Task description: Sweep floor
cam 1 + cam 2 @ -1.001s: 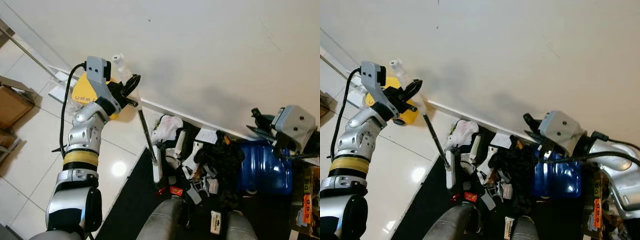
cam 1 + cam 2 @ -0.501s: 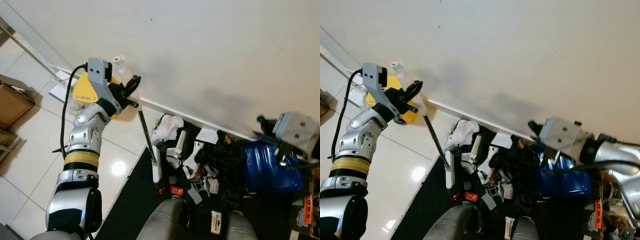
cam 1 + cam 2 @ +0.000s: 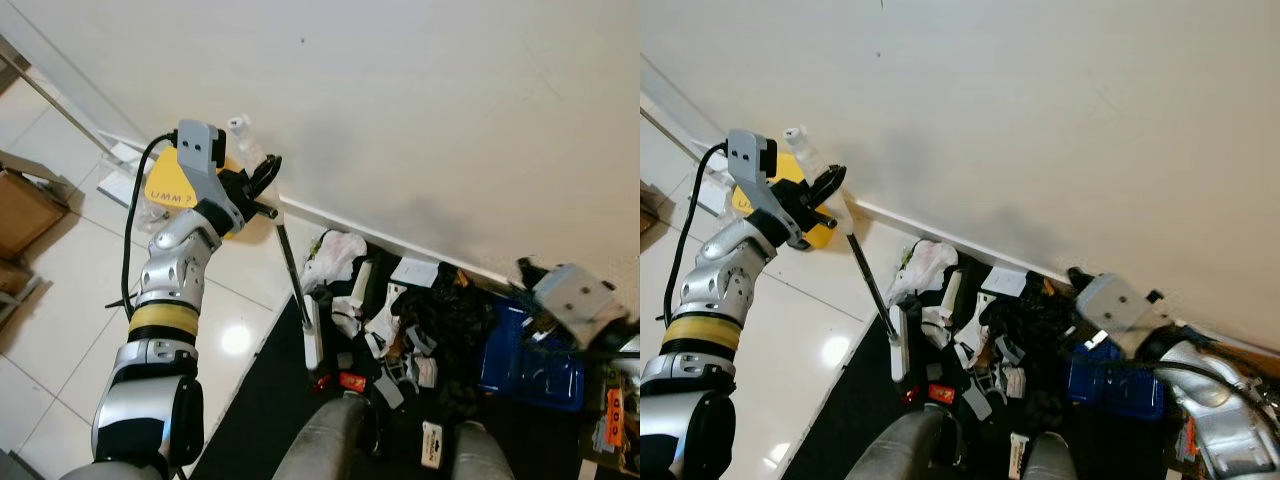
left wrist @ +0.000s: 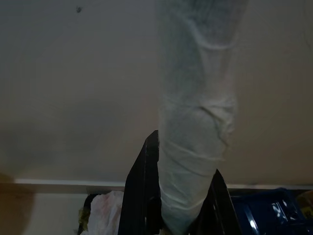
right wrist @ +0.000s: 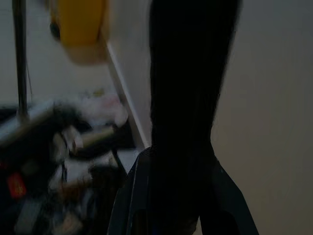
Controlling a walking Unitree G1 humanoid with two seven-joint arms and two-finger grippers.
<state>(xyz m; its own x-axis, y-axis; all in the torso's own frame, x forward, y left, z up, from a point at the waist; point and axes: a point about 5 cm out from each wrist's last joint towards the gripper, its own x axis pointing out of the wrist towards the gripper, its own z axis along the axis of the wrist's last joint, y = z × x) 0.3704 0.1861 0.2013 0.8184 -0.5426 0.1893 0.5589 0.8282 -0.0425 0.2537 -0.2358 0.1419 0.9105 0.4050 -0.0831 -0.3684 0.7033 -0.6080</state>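
Left hand (image 3: 262, 183) is clenched on the broom (image 3: 296, 277) top; the shaft runs down to its head by the litter (image 3: 400, 320). Right hand (image 3: 1080, 280) grasps the dustpan (image 3: 1110, 385), on the litter's far side, w/ pile between.

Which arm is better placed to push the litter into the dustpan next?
The left. Its gripper is shut on the broom handle, with the head beside the litter pile. The right gripper holds the blue dustpan.

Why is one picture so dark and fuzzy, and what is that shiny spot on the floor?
The right wrist view is dim and motion-blurred. The left wrist view is soft, the wrapped broom handle too near. In the left eye view, glare shines on the tile.
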